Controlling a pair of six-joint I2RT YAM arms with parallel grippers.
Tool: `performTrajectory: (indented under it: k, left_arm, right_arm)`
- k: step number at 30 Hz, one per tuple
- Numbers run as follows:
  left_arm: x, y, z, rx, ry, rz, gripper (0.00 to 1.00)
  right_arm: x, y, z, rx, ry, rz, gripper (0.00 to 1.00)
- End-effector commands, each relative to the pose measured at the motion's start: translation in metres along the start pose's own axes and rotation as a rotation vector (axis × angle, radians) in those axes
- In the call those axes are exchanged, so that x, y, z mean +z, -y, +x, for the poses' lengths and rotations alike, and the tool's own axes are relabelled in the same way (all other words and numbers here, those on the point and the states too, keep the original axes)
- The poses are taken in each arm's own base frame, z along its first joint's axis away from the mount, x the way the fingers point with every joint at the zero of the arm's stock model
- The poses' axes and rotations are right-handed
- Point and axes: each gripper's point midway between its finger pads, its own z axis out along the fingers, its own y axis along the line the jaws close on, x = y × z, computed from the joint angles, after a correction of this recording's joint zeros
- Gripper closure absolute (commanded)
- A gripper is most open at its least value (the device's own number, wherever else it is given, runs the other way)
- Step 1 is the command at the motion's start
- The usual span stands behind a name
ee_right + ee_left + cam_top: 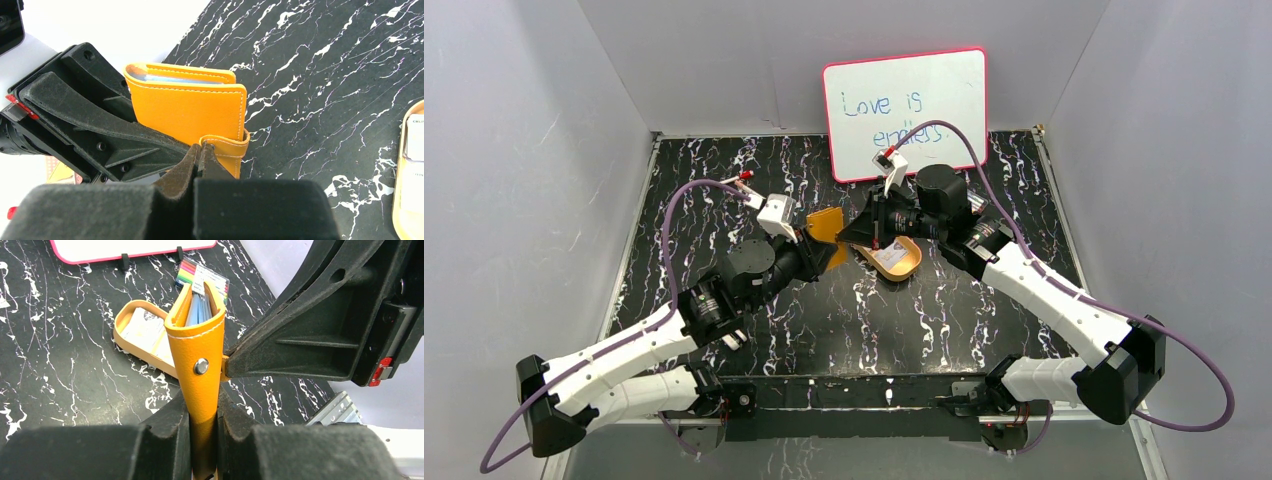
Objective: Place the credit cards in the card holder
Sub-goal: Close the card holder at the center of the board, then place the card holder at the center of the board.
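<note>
The card holder (197,350), clamped in the left end effector (204,415), its strap (226,150) pinched tight by the right end effector (200,152), was best unsnapped gently.

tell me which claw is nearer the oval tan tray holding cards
Right. The right claw pinches the strap of the orange leather wallet on the side facing the oval tan tray; the left claw grips the wallet from the far side.
</note>
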Motion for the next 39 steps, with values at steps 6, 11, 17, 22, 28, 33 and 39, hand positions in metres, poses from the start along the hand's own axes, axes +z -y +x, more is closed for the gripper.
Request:
performTrajectory:
  k: [6,11,17,22,28,33,39]
  left_arm:
    - [-0.026,0.106,-0.044,-0.106,0.071,0.479,1.00]
    - [-0.033,0.121,-0.042,-0.095,0.045,0.565,1.00]
    - [-0.039,0.130,-0.043,-0.091,0.042,0.616,1.00]
    - [-0.028,0.102,-0.043,-0.084,0.065,0.458,1.00]
    - [-0.021,0.044,-0.033,-0.064,0.094,0.189,1.00]
    - [-0.023,0.024,-0.022,-0.070,0.087,0.121,1.00]
    - [-0.021,-0.002,0.021,-0.137,0.025,0.065,1.00]
  right_arm:
    - [0.013,-0.007,0.000,-0.006,-0.007,-0.044,1.00]
    - [0.014,-0.006,0.000,-0.004,-0.007,-0.040,1.00]
    - [0.015,-0.005,0.000,-0.003,-0.008,-0.037,1.00]
    - [0.005,-0.010,-0.005,-0.036,0.024,-0.031,0.94]
    - [-0.022,-0.023,-0.009,-0.078,0.034,-0.023,0.45]
    - [-0.045,-0.035,-0.017,-0.115,0.060,-0.005,0.33]
    - [-0.076,-0.004,-0.021,-0.174,0.185,0.197,0.33]
